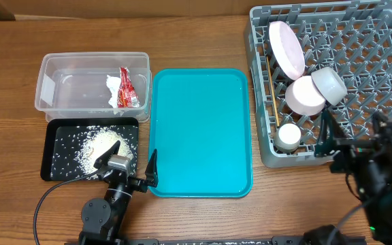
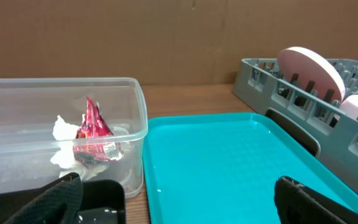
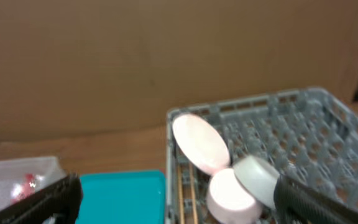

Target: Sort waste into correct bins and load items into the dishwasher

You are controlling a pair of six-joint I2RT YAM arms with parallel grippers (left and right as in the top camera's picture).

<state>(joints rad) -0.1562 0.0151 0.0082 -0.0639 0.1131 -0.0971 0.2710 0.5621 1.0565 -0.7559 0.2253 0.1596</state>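
Fingers (image 1: 107, 155) of the left gripper (image 1: 129, 163) are spread wide apart and hold nothing. This gripper hangs low at the near side of the counter (image 1: 12, 54), with 1 finger over the near right corner of the black tray (image 1: 50, 136) and the other by the near left corner of the teal tray (image 1: 199, 129). Rice (image 1: 101, 145) lies in the black tray, with a small heap just in front of the finger and loose grains all around it. Right behind the black tray sits the clear tub (image 1: 53, 68), and the 2 touch or almost touch. The red and white wrapper (image 1: 124, 88) is inside the tub at its right end, all scrunched up. In the left wrist view the wrapper (image 2: 92, 137) stands up against the tub wall (image 2: 135, 112), and the teal tray (image 2: 229, 162) is just beside the tub. The right gripper (image 1: 352, 136) is wide open too and holds nothing. It hangs over the near edge of the grey dish rack (image 1: 386, 54). The small white cup (image 1: 289, 136) sits in the near left corner of the rack, to the left of this gripper. I cannot tell if the cup is the right way up. Behind the cup, 2 bowls (image 1: 305, 95) (image 1: 329, 83) lie tipped on their sides, touching each other. The round plate (image 1: 286, 46) stands tilted on its edge in the far left part of the rack. The 2 chopsticks (image 1: 271, 88) lie along the left wall of the rack, beside the plate and the bowls.
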